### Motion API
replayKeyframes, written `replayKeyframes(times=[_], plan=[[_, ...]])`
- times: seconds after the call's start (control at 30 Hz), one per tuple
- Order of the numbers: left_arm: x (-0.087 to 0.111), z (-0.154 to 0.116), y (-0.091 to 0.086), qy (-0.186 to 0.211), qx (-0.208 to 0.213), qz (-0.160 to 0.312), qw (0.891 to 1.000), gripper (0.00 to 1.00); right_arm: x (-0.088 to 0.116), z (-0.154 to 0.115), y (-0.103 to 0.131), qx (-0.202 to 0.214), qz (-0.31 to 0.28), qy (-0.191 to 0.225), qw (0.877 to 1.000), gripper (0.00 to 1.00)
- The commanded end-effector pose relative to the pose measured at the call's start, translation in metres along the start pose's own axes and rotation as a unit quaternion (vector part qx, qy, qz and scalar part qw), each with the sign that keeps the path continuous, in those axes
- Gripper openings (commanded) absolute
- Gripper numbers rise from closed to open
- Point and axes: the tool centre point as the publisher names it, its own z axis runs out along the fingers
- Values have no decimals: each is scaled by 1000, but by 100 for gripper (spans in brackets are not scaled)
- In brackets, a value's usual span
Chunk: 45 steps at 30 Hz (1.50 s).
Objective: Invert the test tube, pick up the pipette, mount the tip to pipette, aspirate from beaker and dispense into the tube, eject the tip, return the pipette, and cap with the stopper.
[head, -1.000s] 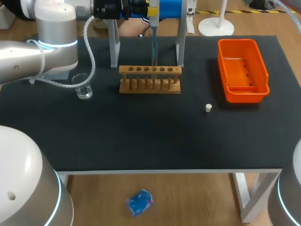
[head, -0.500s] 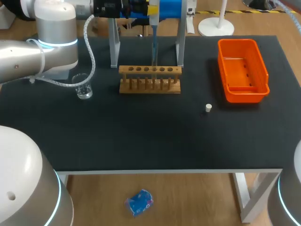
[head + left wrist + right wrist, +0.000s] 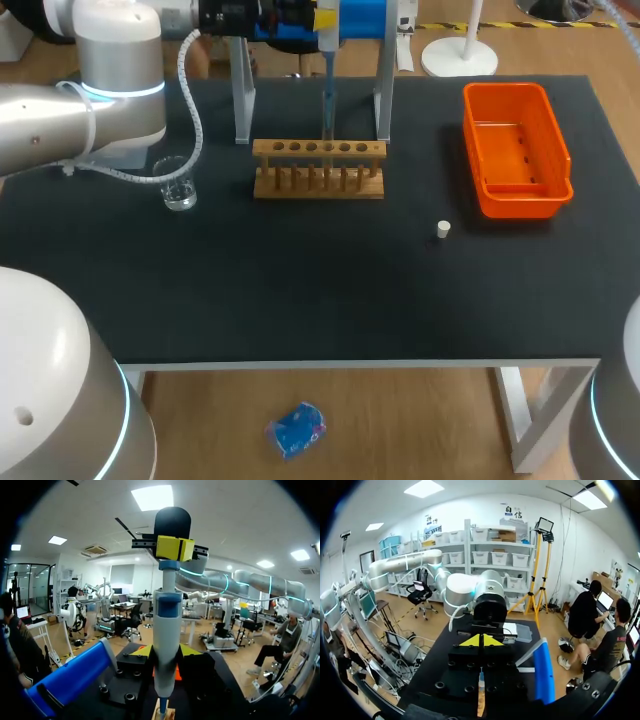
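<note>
At the back of the table my left gripper is shut on the pipette, which hangs upright between the two grey posts of its stand. The thin tip points down at a middle hole of the wooden tube rack. I cannot make out the test tube there. In the left wrist view the pipette stands upright, with my right gripper at its head. The beaker stands left of the rack. A small white stopper lies to the right. My right gripper is shut on nothing and is outside the head view.
An orange bin sits at the back right of the black table. The left arm reaches over the table's back left corner, above the beaker.
The left gripper and the pipette have shifted only very slightly at the back. My right gripper has risen a little. Nothing on the table has moved.
</note>
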Motion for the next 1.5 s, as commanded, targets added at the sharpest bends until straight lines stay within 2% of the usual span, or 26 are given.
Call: replayKeyframes(times=[0.03,0.23,0.27,0.3,0.33,0.57,0.77,0.93,1.2,1.5], plan=[[0,0,-1,1,-1,-1,1000,0,0,-5,5,3,-4,-1,1000,0],[0,0,-1,1,-1,-1,1000,0,1,-14,12,6,-11,-6,1000,0],[0,0,-1,1,-1,-1,1000,0,2,-16,12,5,-13,-4,1000,8],[0,0,-1,1,-1,-1,1000,0,4,-19,12,7,-15,-4,1000,80],[0,0,-1,1,-1,-1,1000,0,6,-21,12,7,-16,-5,1000,100],[0,0,-1,1,-1,-1,1000,0,22,-42,10,8,-18,-22,1000,100],[0,0,-1,1,-1,-1,1000,0,41,-57,-3,3,-36,-44,998,100],[0,0,-1,1,-1,-1,1000,0,53,-67,-24,-1,-40,-64,997,100],[0,0,-1,1,-1,-1,1000,0,67,-76,-58,-6,-39,-71,997,100],[0,0,-1,1,-1,-1,1000,0,76,-64,-96,-21,-28,-57,998,100]])
